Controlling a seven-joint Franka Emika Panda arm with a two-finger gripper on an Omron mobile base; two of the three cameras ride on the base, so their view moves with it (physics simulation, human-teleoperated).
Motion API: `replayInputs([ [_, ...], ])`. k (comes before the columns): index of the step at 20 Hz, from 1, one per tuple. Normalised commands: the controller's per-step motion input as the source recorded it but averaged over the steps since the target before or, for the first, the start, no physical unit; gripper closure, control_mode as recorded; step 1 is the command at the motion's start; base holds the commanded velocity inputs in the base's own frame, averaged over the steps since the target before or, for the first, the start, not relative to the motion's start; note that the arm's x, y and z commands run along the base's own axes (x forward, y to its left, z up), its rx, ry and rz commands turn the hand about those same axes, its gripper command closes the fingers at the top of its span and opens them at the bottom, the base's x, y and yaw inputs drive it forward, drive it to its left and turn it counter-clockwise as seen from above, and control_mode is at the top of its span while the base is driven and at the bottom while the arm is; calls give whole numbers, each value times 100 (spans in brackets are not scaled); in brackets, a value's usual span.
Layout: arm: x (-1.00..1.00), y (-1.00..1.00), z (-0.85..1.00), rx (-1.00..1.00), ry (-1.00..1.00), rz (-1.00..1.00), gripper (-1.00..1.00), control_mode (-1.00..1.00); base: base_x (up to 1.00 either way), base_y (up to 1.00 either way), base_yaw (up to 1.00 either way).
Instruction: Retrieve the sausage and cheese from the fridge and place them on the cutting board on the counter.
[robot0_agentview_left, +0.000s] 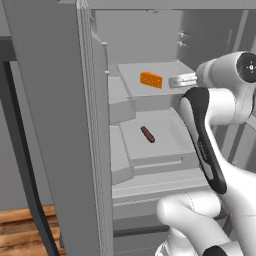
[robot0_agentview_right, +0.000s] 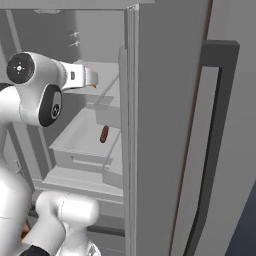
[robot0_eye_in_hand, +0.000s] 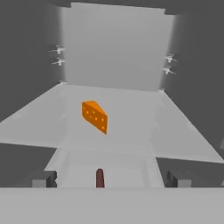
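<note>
The fridge (robot0_agentview_left: 55, 125) stands open before me. On its upper shelf (robot0_eye_in_hand: 131, 118) lies the orange cheese (robot0_agentview_left: 151, 79) (robot0_eye_in_hand: 94, 115), a wedge to the left of centre. One shelf lower rests the dark reddish sausage (robot0_agentview_left: 147, 134) (robot0_agentview_right: 104, 134) (robot0_eye_in_hand: 100, 177). My gripper (robot0_agentview_left: 173, 81) (robot0_agentview_right: 91, 78) (robot0_eye_in_hand: 110, 180) hovers at the front of the upper shelf, just short of the cheese, open, its fingertips (robot0_eye_in_hand: 43, 179) wide apart with nothing between them. The cutting board and the counter are out of view.
The open fridge doors flank the arm: one (robot0_agentview_left: 55, 125) on the left, the other (robot0_agentview_right: 165, 125) with a long dark handle (robot0_agentview_right: 210, 150) on the right. Door bins (robot0_agentview_left: 120, 100) line the left door. Drawers (robot0_agentview_left: 155, 195) sit below the shelves.
</note>
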Motion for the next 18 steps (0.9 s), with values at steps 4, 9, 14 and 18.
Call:
replayInputs([
  [4, 18, 9, 17, 0, -1, 8, -100, -100, 0, 0, 0],
  [9, 48, 14, -13, -4, 9, 10, -100, -100, 0, 0, 0],
  [14, 51, 16, -36, -11, 21, 10, -100, -100, 0, 0, 0],
  [18, 41, 1, -12, -4, 8, 10, -100, -100, 0, 0, 0],
])
